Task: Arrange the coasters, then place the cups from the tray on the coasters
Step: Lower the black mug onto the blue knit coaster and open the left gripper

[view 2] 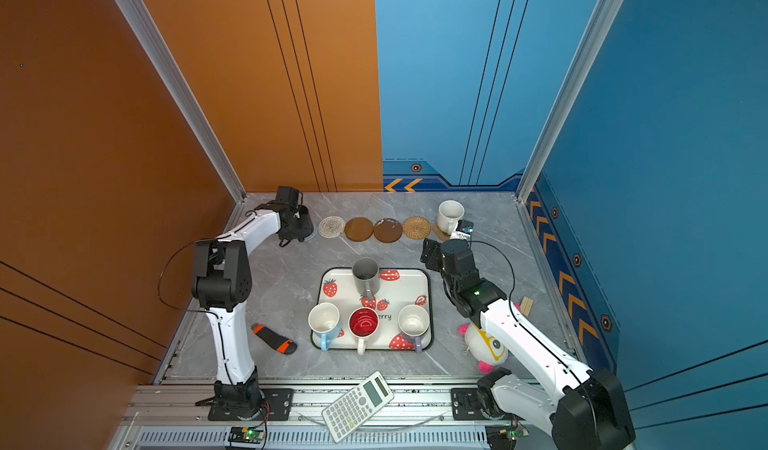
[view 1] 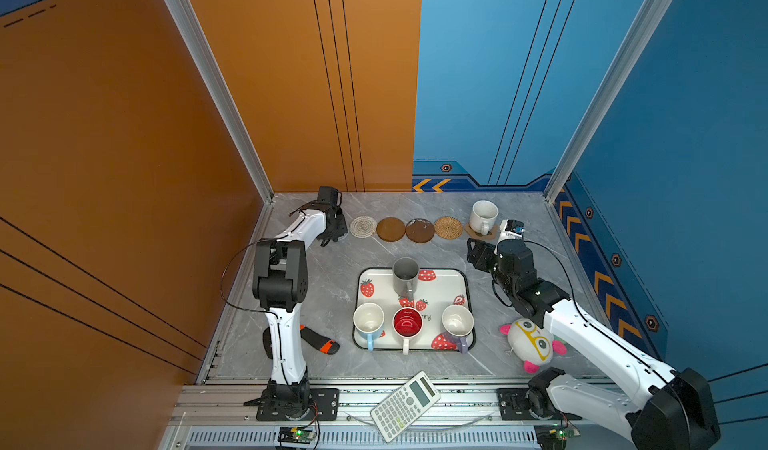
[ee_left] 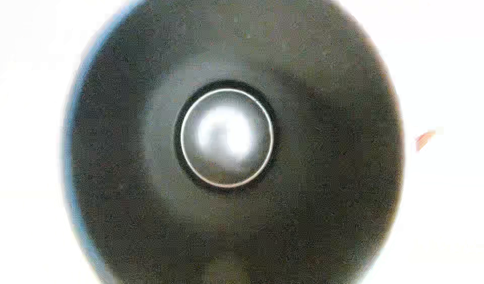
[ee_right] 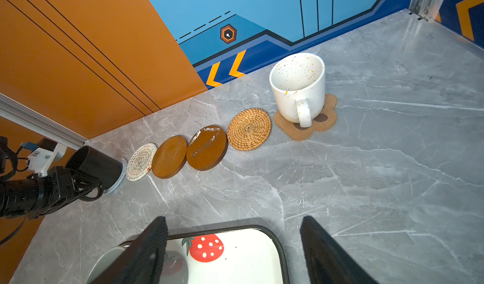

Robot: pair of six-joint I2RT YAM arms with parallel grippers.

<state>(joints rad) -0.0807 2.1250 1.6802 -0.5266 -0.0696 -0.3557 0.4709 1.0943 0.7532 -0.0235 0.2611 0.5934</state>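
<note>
left claw sits at the handle of the black cylindrical mug on the grey woven coaster beyond the strawberry-print white tray, whether pinching it cannot be told, right claw spread and empty; speckled off-white mug tops the brown paw-shaped coaster, while four mugs wait in the tray.

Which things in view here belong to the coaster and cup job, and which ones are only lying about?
Belongs to the job: coasters, speckled mug, black mug, tray, four mugs on it.
Just lying about: calculator, plush toy, black-and-orange tool, wooden block.
</note>
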